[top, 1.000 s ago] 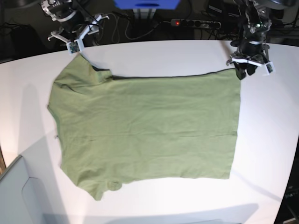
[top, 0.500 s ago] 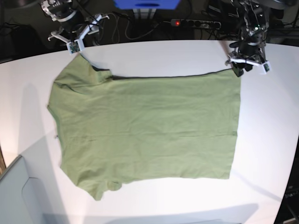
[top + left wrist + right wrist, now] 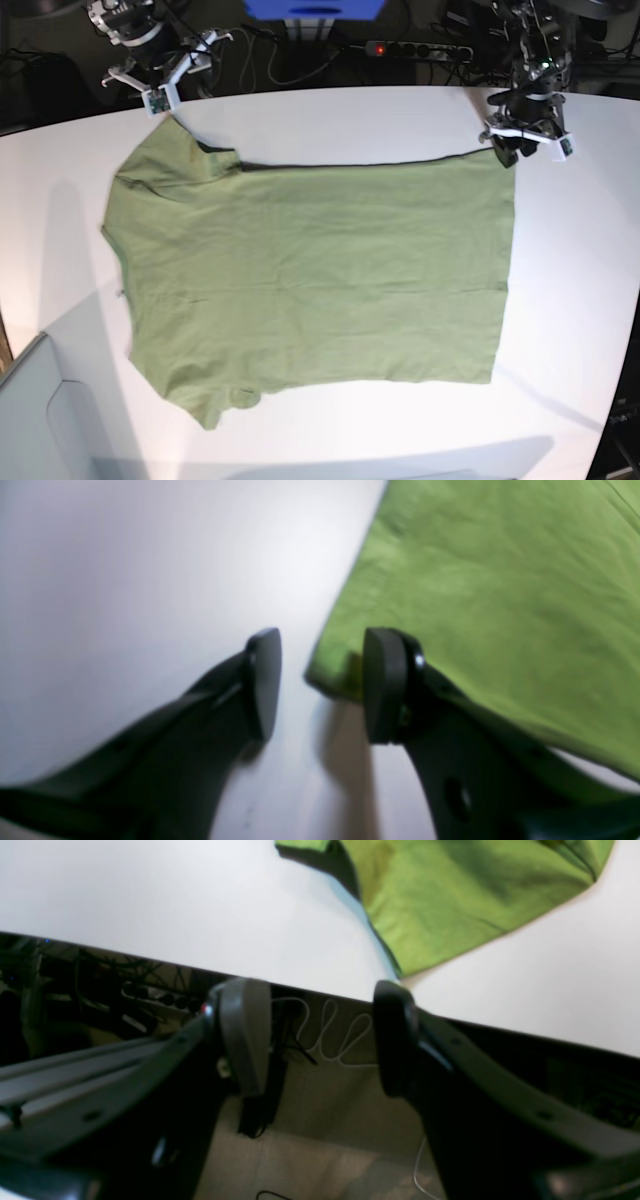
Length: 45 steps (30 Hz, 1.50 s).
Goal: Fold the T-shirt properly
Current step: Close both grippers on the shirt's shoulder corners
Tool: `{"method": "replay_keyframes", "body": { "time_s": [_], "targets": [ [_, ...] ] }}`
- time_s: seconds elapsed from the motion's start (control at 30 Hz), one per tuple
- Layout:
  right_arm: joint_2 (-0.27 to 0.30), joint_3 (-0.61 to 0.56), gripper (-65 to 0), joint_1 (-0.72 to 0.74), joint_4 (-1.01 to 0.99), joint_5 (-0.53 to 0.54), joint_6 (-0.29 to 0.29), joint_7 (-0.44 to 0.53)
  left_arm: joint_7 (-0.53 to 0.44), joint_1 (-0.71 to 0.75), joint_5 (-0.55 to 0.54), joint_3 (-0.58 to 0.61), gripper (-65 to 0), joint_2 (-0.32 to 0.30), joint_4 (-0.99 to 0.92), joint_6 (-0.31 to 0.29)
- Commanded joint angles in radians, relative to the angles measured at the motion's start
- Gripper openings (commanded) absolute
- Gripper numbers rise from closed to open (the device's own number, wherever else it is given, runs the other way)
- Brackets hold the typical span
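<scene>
The T-shirt point(image 3: 310, 280) lies flat on the white table point(image 3: 330, 120), filling the middle of the base view, folded in half so that its upper edge runs as a nearly straight dark line from left of centre to the upper right corner of the cloth. Its right edge drops almost straight down toward the lower right, and its bottom edge runs back left to a rumpled sleeve at the lower left. A second sleeve points toward the upper left of the frame. Bare table shows on every side of the cloth: a broad strip above the fold line, a wide band along the right edge, and a narrower band along the bottom. The left hand point(image 3: 528, 140) sits in the upper right of the base view, just beside the cloth's upper right corner. In the left wrist view that hand point(image 3: 320, 685) is parted, with nothing between its two fingers; the corner of the T-shirt point(image 3: 500, 595) reaches just into the gap near the right finger point(image 3: 382, 685), with bare table under the left finger. The right hand point(image 3: 160, 85) is in the upper left of the base view at the table's far edge, near the sleeve tip. In the right wrist view it point(image 3: 312, 1040) is also spread and empty, hanging past the table edge, with the sleeve point(image 3: 450, 895) in the upper right of that frame.
</scene>
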Motion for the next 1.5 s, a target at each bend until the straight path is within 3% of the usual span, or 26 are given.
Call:
{"method": "replay_keyframes", "body": {
  "time_s": [0.0, 0.17, 0.33, 0.57, 0.8, 1.47],
  "targets": [
    [0.004, 0.004, -33.6, -0.01, 0.018, 0.002, 0.015, 0.019, 0.024, 0.009, -0.001, 0.0, -40.8, 0.001, 0.006, -0.001],
    [0.005, 0.004, -33.6, -0.01, 0.018, 0.002, 0.015, 0.019, 0.024, 0.009, -0.007, 0.005, -50.8, 0.001, 0.006, -0.001],
    [0.005, 0.004, -33.8, -0.009, 0.018, 0.002, 0.015, 0.022, 0.025, 0.007, -0.005, 0.005, -65.0, 0.001, 0.006, -0.001],
    [0.005, 0.007, -33.0, 0.051, 0.016, 0.002, 0.015, 0.02, 0.025, 0.012, -0.005, 0.0, -65.0, 0.002, 0.019, -0.001],
    [0.004, 0.061, -25.6, 0.111, 0.007, 0.001, 0.015, 0.019, 0.025, 0.015, -0.004, -0.001, -65.0, 0.002, 0.019, -0.001],
    [0.005, 0.097, -25.8, 0.225, -0.265, 0.001, 0.017, 0.025, 0.025, 0.015, -0.007, -0.003, -65.0, 0.002, 0.019, -0.001]
  ]
}}
